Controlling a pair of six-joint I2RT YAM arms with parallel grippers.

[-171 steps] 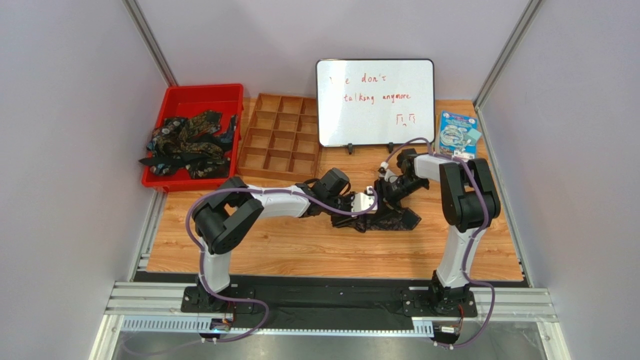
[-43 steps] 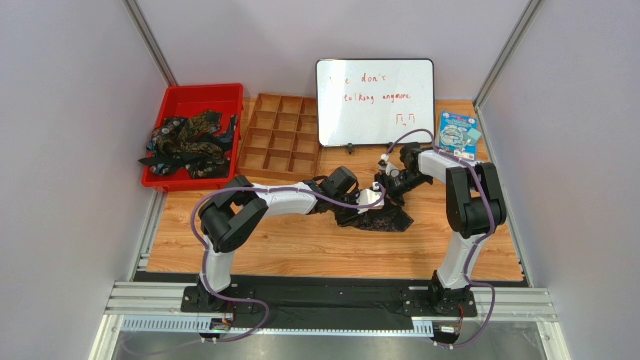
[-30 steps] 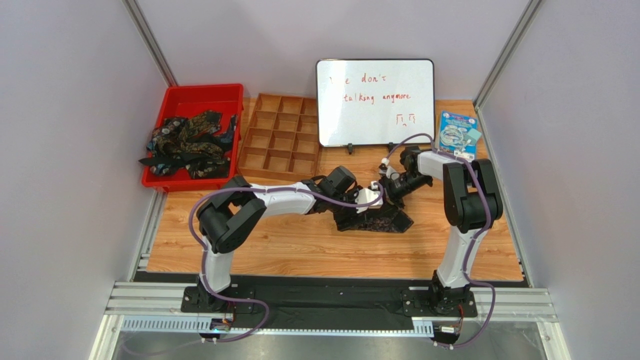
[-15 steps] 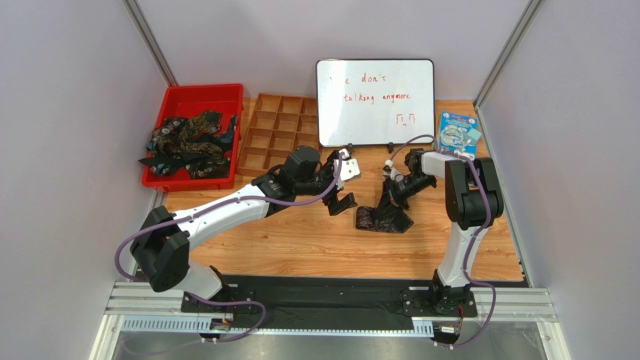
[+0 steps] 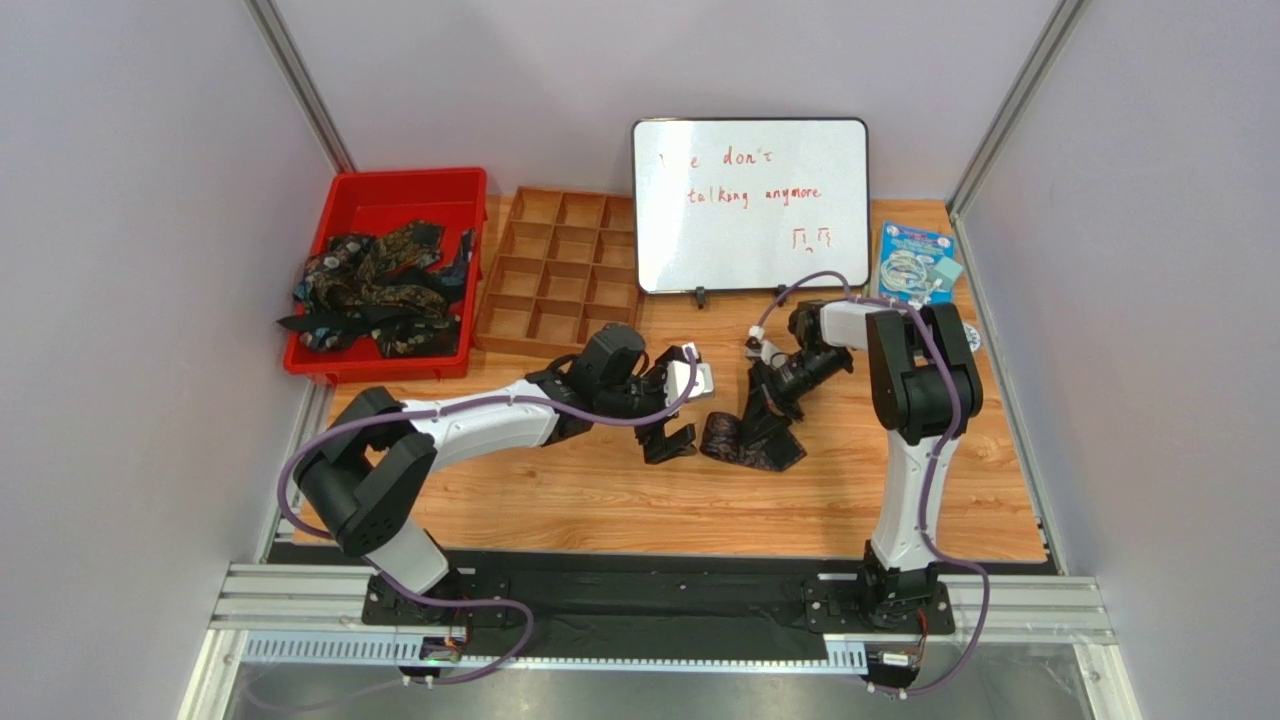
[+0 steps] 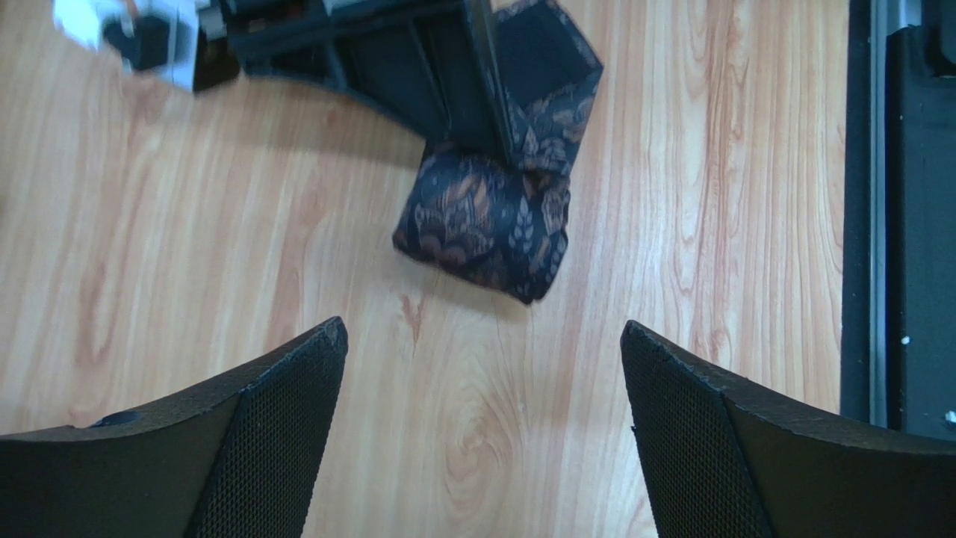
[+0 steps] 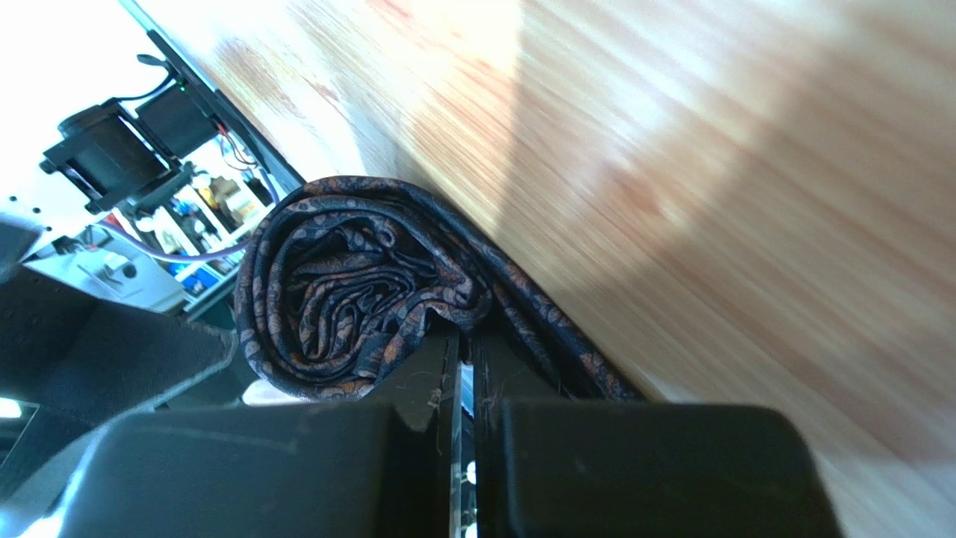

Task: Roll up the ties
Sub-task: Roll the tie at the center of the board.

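desk (image 5: pixel 601 495): bare wood up front, all the action sits mid-way back
left claw (image 6: pixel 477 336): wide open, holding nothing, hanging just on the near-left side of the roll and not touching it
rolled tie (image 6: pixel 485 224): on the desk between the two claws, coiled into a fat little bundle. The right wrist view shows the spiral is pretty loose, and a flat tail runs out under the right claw
right claw (image 7: pixel 462 348): pinched shut on the fabric right where the tail meets the coil
what could go wrong: honestly, that coil looks springy. If the right claw lets go or drags sideways, I'd bet the outer wrap peels off and the whole thing flops open. The left claw coming in off-centre could also shove the bundle instead of bracketing it
wooden tray (image 5: pixel 559 192): far left of centre, a grid of compartments, nothing in any of them that I can see
red bin (image 5: pixel 394 177): far-left corner, holding a tangle of loose ties (image 5: pixel 376 285), one spilling over the left rim
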